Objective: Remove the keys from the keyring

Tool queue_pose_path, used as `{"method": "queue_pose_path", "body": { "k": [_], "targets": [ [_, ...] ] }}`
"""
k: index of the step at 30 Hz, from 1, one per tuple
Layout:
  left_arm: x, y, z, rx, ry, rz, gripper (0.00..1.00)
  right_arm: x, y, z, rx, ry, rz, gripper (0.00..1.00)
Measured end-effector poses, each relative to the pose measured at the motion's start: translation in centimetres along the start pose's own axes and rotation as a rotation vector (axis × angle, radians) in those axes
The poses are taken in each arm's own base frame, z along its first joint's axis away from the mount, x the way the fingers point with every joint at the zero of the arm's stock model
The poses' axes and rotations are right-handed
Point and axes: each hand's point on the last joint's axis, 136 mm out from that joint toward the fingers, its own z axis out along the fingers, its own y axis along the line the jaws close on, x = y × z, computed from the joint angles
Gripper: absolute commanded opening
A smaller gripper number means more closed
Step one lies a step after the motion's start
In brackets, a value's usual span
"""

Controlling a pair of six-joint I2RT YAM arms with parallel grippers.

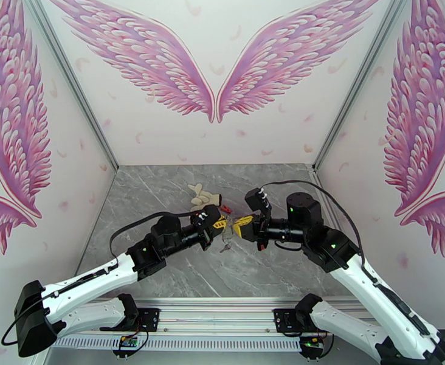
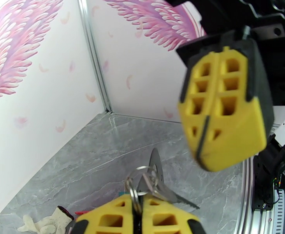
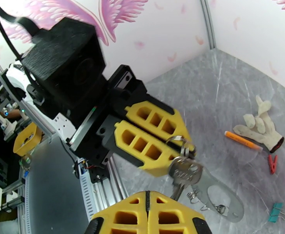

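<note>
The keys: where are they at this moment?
The keys dangle from the left claw, pinched by a small ring, just ahead of the right claw over the grey table, near its middle in the top view.

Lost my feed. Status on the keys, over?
Left fingers shut on keys, held aloft. Keyring dangles beneath. Right fingers shut, empty, alongside.

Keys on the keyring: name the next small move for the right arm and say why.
Probably open the right gripper and ease it onto the keyring. The left gripper is shut on the keys, with the oval loop dangling beneath them, while the right jaws are shut on nothing, a short way off. Both arms likely need a hold before anything can be worked apart.
</note>
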Motion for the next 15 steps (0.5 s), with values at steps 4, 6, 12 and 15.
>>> {"method": "queue_pose_path", "body": {
  "k": [4, 6, 12, 15],
  "targets": [
    [0.1, 0.3, 0.0, -0.01, 0.003, -0.009, 0.07, 0.0, 0.6, -0.1, -0.012, -0.002, -0.041, 0.0],
    [0.0, 0.2, 0.0, -0.004, 0.003, -0.003, 0.07, 0.2, 0.2, 0.1, 0.009, 0.007, -0.044, 0.0],
    [-0.1, -0.2, 0.0, 0.016, -0.002, 0.043, 0.07, 0.3, -1.5, 0.7, 0.052, 0.028, 0.004, 0.22],
    [-0.2, -0.2, -0.1, 0.017, -0.007, 0.066, 0.07, 0.0, -2.5, 0.9, 0.062, 0.027, 0.074, 0.34]
  ]
}}
